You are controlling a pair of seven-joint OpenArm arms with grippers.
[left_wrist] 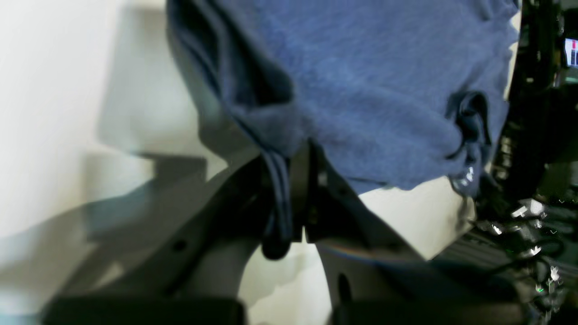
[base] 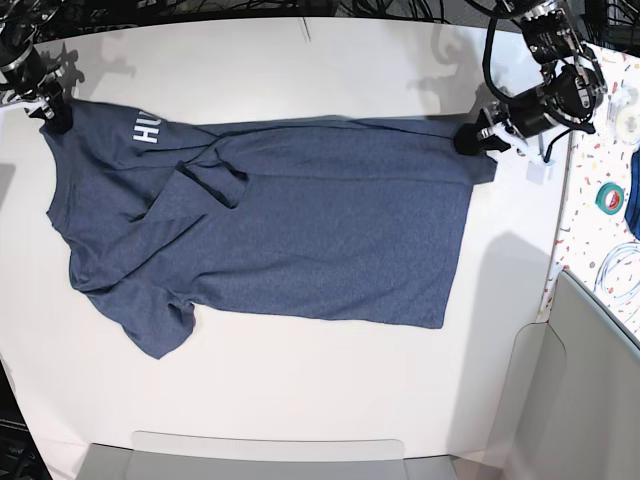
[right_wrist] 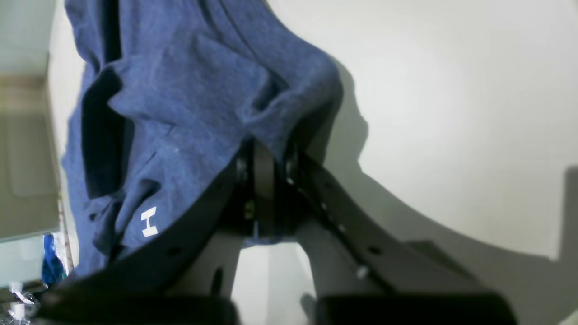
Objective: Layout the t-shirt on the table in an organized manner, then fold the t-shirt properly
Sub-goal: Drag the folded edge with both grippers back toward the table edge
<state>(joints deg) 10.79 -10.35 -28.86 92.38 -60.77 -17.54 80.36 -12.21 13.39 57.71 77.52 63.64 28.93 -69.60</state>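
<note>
T-shirt corners sit pinched inside left gripper and right gripper.

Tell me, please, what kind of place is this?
Probably a robotics lab workbench. Two robot arms grip a t-shirt spread on a white table; cables run along the far edge, and a speckled side surface holds a tape roll.

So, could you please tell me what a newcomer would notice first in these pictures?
The dark blue t-shirt spread across the white table, stretched between two far corners. The right gripper pinches the corner beside the white lettering at the base view's left; the left gripper clamps the opposite corner at its right. One sleeve sticks out toward the near edge.
</note>
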